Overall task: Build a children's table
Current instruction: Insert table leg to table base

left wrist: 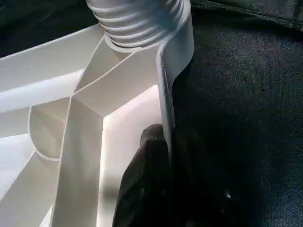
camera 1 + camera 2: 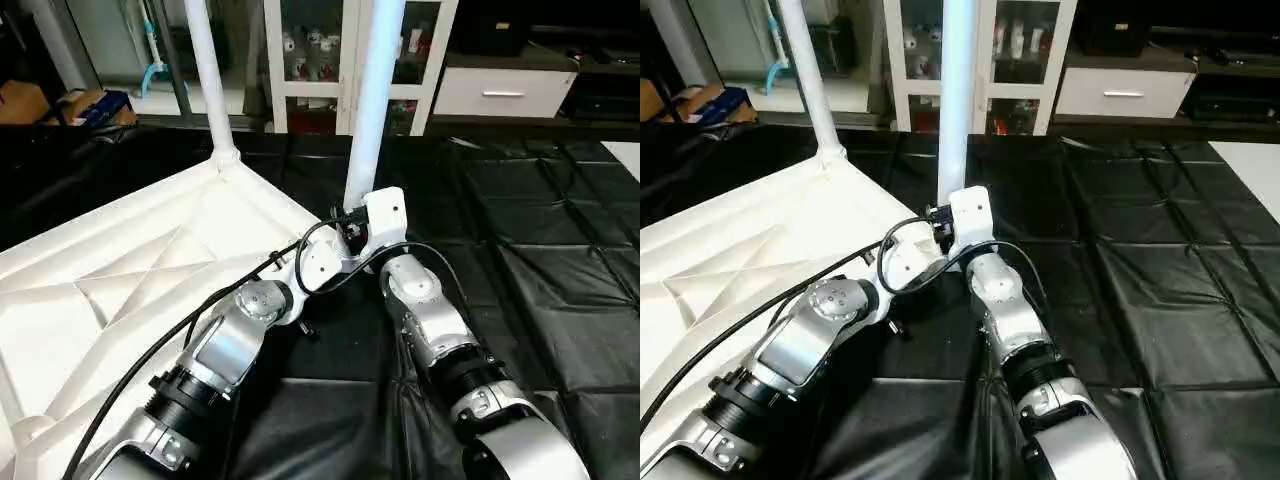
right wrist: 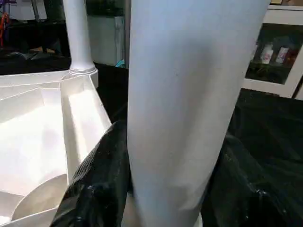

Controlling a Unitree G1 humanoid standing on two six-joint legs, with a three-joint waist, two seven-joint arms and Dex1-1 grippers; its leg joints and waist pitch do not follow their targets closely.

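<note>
Right claw (image 3: 165,189) clamps the leg (image 2: 372,110) mid-screw while left claw (image 1: 163,156) pinches the top's (image 2: 120,270) rim, so any tilt probably cross-threads it.

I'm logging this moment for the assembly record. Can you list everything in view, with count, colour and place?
Table top: one, white, upside down on the floor, ribs up.
Legs: two, white, upright; far leg in a corner socket, near leg at the adjacent corner.
Floor sheet: one, black, under everything.
Glass-door cabinet: one, white, at the back.
Drawer unit: one, white, back right.
Left gripper: black, pinching the top's rim.
Right gripper: black, around the near leg.
</note>
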